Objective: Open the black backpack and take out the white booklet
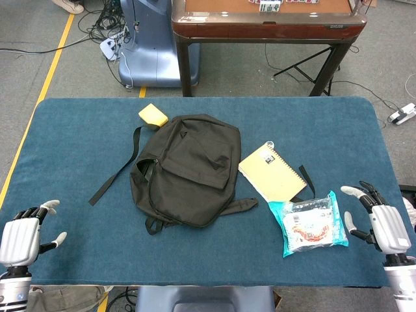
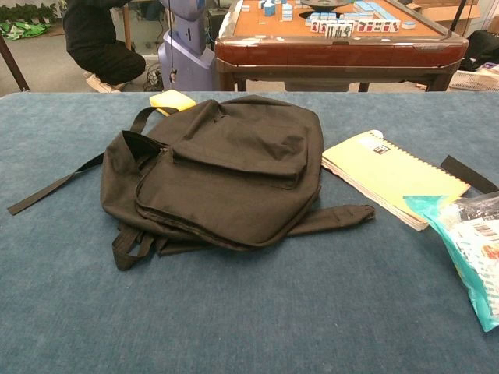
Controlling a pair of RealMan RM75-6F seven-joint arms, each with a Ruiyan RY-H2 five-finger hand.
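Both hands rest empty with fingers apart at the near corners of the bench (image 1: 65,130), and the black backpack (image 1: 188,169) lies mid-bench, slanting from far edge toward the left hand (image 1: 23,237), somewhat nearer than the right hand (image 1: 383,224); booklet just right of the backpack.

The yellow sponge (image 2: 172,100) is half hidden behind the black backpack (image 2: 218,171); the plastic packet (image 2: 472,249) runs off the chest view's right edge.

black backpack (image 1: 188,169) flat on table (image 1: 65,130) | left hand (image 1: 23,237), right hand (image 1: 383,224) empty
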